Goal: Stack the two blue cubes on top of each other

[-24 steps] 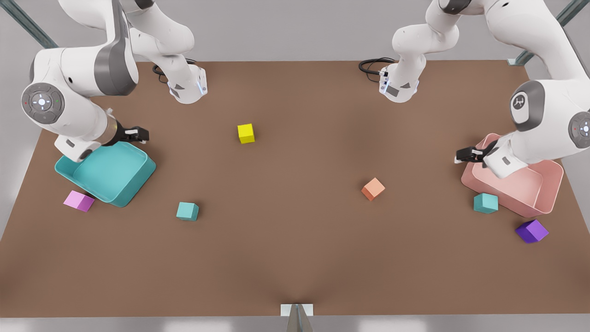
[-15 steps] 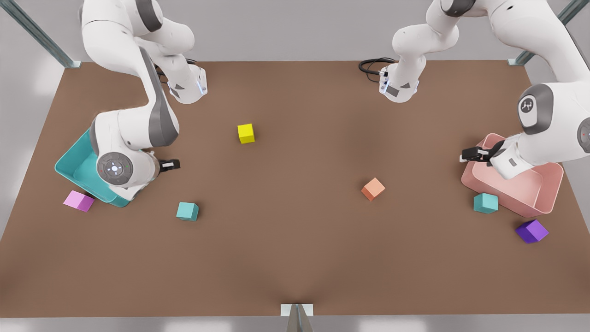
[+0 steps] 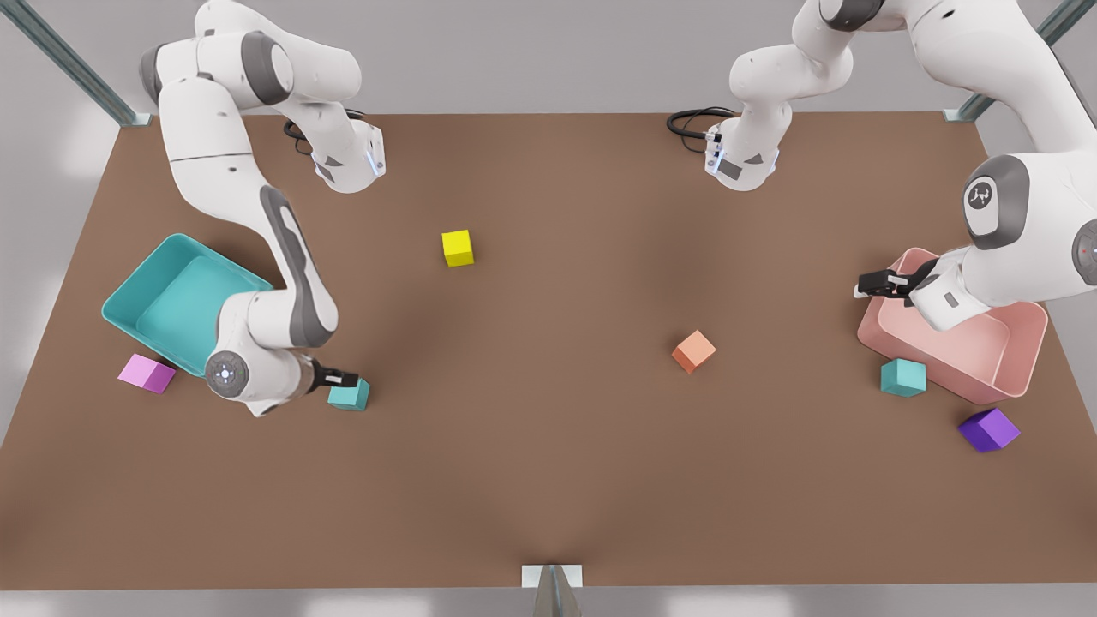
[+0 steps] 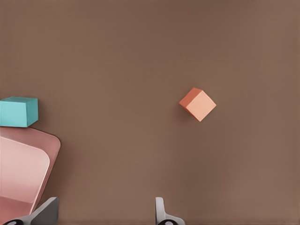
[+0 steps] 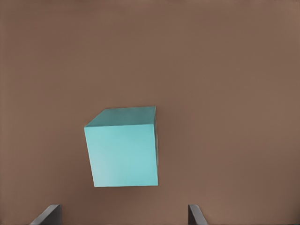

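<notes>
One blue cube (image 3: 350, 396) lies on the brown table at the front view's left; in the right wrist view the same cube (image 5: 123, 147) sits just ahead of the fingers. My right gripper (image 3: 343, 378) (image 5: 123, 213) hovers open right over it, its fingers wide apart and off its sides. The other blue cube (image 3: 903, 377) (image 4: 18, 111) rests against the pink tray (image 3: 994, 360) at the front view's right. My left gripper (image 3: 867, 285) (image 4: 105, 208) waits open above that tray's (image 4: 28, 173) corner, holding nothing.
A teal tray (image 3: 171, 300) and a pink cube (image 3: 146, 374) sit beside my right arm. An orange cube (image 3: 694, 350) (image 4: 198, 104), a yellow cube (image 3: 457, 248) and a purple cube (image 3: 988, 428) lie scattered on the table.
My right arm swung from above the teal tray forward and down to the blue cube at the front view's left. The left gripper barely shifted.
</notes>
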Tool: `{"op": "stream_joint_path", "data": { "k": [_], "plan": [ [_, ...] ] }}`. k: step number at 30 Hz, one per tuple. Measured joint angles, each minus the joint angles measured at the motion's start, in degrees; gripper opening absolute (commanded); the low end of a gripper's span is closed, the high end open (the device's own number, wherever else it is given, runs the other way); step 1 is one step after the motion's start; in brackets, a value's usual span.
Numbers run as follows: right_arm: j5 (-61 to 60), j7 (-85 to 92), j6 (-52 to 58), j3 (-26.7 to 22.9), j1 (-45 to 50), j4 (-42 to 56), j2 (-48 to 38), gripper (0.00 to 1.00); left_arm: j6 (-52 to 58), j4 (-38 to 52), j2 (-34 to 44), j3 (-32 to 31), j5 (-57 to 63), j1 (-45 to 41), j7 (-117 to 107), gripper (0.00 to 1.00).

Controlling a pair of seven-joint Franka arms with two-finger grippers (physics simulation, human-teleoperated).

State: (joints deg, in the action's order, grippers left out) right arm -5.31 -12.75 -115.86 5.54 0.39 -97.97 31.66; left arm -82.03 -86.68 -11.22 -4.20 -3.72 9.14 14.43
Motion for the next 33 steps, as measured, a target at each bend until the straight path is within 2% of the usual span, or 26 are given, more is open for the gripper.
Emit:
{"op": "stream_joint_path", "data": {
  "k": [19, 32, 33],
  "plan": [
    [0.76, 3.27, -8.96, 0.0, 1.14, -2.69, 2.39, 1.0, 2.43, 0.0, 0.01, 0.0, 0.01, 0.46, 0.51, 1.0],
    [0.82, 3.85, -11.06, 0.0, 0.93, -2.78, 6.33, 1.0, 2.9, 0.0, 0.0, 0.0, 0.02, 0.62, 0.66, 1.0],
    [0.8, 3.88, -11.12, 0.0, 0.93, -2.78, 6.44, 0.97, 2.95, 0.0, 0.03, -0.02, 0.04, 0.69, 0.67, 1.0]
  ]
}}
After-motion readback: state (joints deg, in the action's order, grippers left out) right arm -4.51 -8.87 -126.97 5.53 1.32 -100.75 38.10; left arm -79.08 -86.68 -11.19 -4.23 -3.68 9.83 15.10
